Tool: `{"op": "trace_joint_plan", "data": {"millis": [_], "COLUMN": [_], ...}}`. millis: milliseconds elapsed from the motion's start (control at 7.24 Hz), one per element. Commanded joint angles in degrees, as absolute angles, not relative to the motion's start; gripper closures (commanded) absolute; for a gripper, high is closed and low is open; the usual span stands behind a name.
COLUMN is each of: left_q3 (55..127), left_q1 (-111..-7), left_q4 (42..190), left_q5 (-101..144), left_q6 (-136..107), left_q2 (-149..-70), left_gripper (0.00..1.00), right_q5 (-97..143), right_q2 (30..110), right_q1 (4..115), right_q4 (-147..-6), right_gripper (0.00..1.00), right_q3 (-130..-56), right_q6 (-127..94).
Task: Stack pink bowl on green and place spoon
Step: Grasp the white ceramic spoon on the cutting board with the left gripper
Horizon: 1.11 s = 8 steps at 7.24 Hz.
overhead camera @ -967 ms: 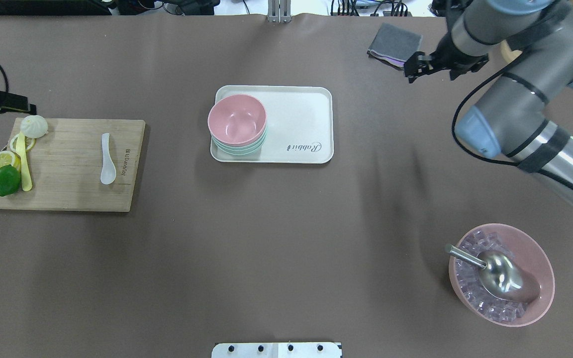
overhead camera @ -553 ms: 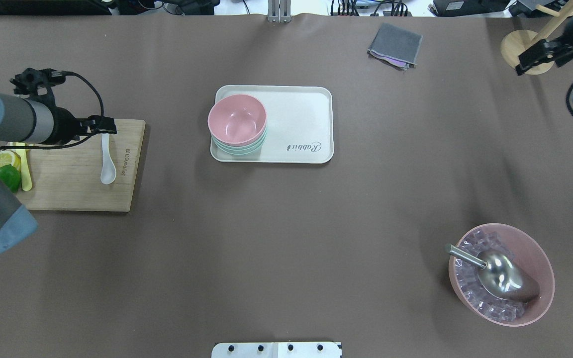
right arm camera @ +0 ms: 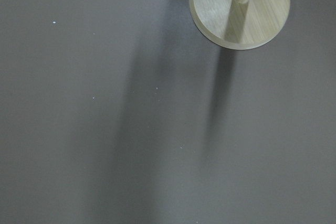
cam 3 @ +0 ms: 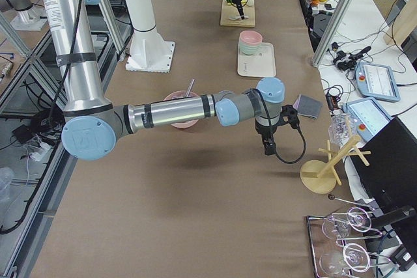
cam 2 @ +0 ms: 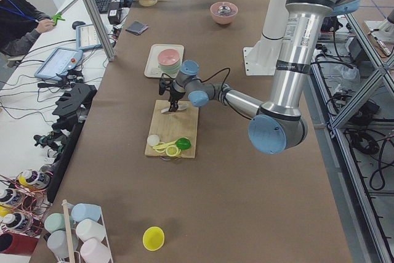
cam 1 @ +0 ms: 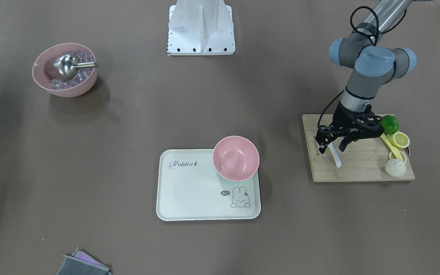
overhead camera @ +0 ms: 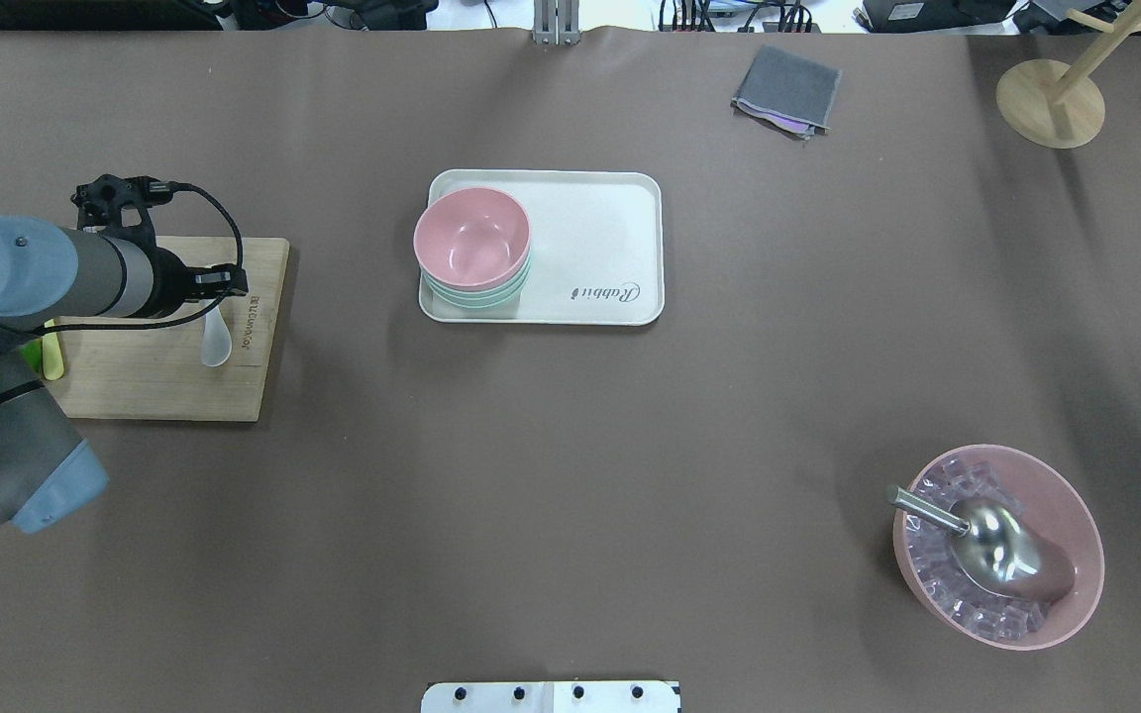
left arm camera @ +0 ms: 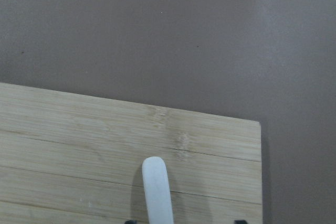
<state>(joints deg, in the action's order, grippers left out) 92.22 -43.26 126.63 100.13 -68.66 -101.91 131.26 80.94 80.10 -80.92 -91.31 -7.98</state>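
The pink bowl sits stacked on the green bowls at the corner of the white tray; the stack also shows in the front view. A white spoon lies on the wooden cutting board. My left gripper is open and low over the board, its fingers on either side of the spoon's handle. My right gripper hovers over bare table near the wooden stand; I cannot tell if it is open or shut.
A lime, lemon slices and a white bun lie on the board's far end. A large pink bowl of ice cubes with a metal scoop stands front right. A grey cloth and a wooden stand are at the back.
My left arm has come in from the left and its gripper now sits over the spoon's handle. My right arm has pulled away to the right edge of the overhead view.
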Motion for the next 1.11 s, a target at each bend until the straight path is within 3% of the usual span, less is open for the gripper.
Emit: {"op": "trace_joint_plan", "data": {"millis": [0, 414, 553, 691, 829, 967], "left_q3": [91.76, 91.85, 91.85, 91.93, 91.93, 92.28], "left_q1": [-43.15, -43.07, -43.07, -43.07, -43.07, -43.15], "left_q4": [126.74, 126.83, 126.83, 126.83, 126.83, 126.83], "left_q5": [99.93, 99.84, 99.84, 99.84, 99.84, 99.93], "left_q6": [-68.55, -68.55, -68.55, -68.64, -68.64, -68.64], "left_q2": [-101.78, -101.43, -101.43, -101.43, -101.34, -101.25], "left_gripper": [0.56, 0.59, 0.67, 0.89, 1.00, 1.00], "right_q5": [131.22, 131.04, 131.04, 131.04, 131.04, 131.04], "right_q2": [81.39, 81.39, 81.39, 81.47, 81.47, 81.47], "right_q1": [80.42, 80.42, 80.42, 80.42, 80.42, 80.42], "right_q4": [-80.86, -80.86, -80.86, -80.86, -80.86, -80.86], "right_gripper": [0.00, 0.00, 0.00, 0.00, 0.00, 0.00], "right_q3": [-91.49, -91.67, -91.67, -91.67, -91.67, -91.67], "right_q6": [-7.91, -7.91, -7.91, -7.91, -7.91, -7.91]}}
